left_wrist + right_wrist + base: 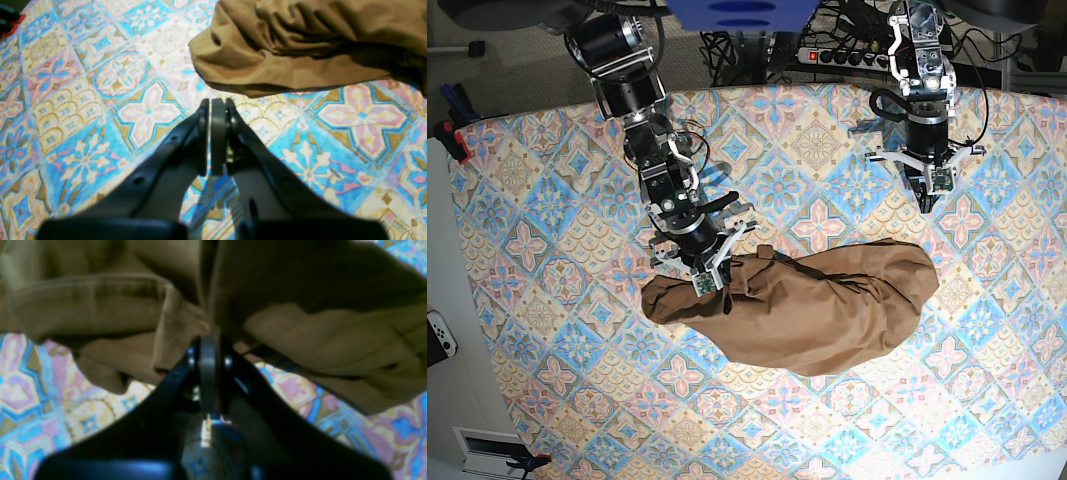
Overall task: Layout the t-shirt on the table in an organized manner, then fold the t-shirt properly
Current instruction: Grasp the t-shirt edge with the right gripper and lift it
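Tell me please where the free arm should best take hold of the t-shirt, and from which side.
Probably the rounded, bunched end of the t-shirt nearest the left gripper, coming down from the table's far side. That end lies free on the cloth, just ahead of the shut, empty jaws, while the right gripper pinches the opposite end, so pulling apart could spread the garment.

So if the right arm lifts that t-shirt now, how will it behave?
Probably floppy: the t-shirt lies bunched in soft folds, so it should drape and hang from the right gripper, shut on its edge. Likely light, dragging rather than sliding across the table.
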`<state>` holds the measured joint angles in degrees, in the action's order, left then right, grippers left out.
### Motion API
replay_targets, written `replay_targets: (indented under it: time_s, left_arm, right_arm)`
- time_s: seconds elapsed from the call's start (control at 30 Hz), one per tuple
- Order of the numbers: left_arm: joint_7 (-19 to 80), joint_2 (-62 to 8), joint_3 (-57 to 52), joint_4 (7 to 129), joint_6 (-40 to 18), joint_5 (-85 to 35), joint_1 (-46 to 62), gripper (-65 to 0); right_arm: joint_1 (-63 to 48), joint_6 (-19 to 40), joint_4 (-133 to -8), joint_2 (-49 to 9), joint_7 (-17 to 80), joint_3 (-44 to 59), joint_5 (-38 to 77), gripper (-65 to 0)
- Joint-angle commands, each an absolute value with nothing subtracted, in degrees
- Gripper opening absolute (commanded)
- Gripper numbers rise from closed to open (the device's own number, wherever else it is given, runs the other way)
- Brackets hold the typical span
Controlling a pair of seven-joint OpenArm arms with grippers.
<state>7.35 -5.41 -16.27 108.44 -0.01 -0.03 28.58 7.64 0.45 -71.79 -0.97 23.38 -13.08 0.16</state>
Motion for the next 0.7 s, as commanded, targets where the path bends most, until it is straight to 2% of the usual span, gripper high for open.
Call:
replay_targets:
  time_s: [0.0, 0.2, 0.37, 0.5, 0.67]
  left_arm:
    - [5.9, -5.5, -16.3, 109.7, 0.1, -0.3, 28.4, -65.0]
    - [6.0, -5.5, -16.0, 109.6, 0.1, -0.3, 28.4, -65.0]
    - [6.0, -5.5, -16.0, 109.6, 0.1, -0.3, 28.4, -65.0]
    - [6.0, -5.5, -16.0, 109.6, 0.1, -0.3, 28.4, -65.0]
    - [6.0, -5.5, -16.0, 109.6, 0.1, -0.3, 28.4, -65.0]
  right_arm:
    - [9.0, 0.5, -74.4, -0.7, 21.7, -13.0, 0.4, -65.0]
    - [8.7, 0.2, -85.7, -1.0, 21.8, -12.0, 0.4, -65.0]
    - [1.0, 0.2, -92.5, -1.0, 21.8, -5.9, 0.4, -65.0]
    - [-0.8, 0.2, -97.2, -1.0, 21.8, -1.3, 0.4, -65.0]
    - [-6.5, 0.2, -101.4, -1.0, 21.8, 1.1, 0.4, -65.0]
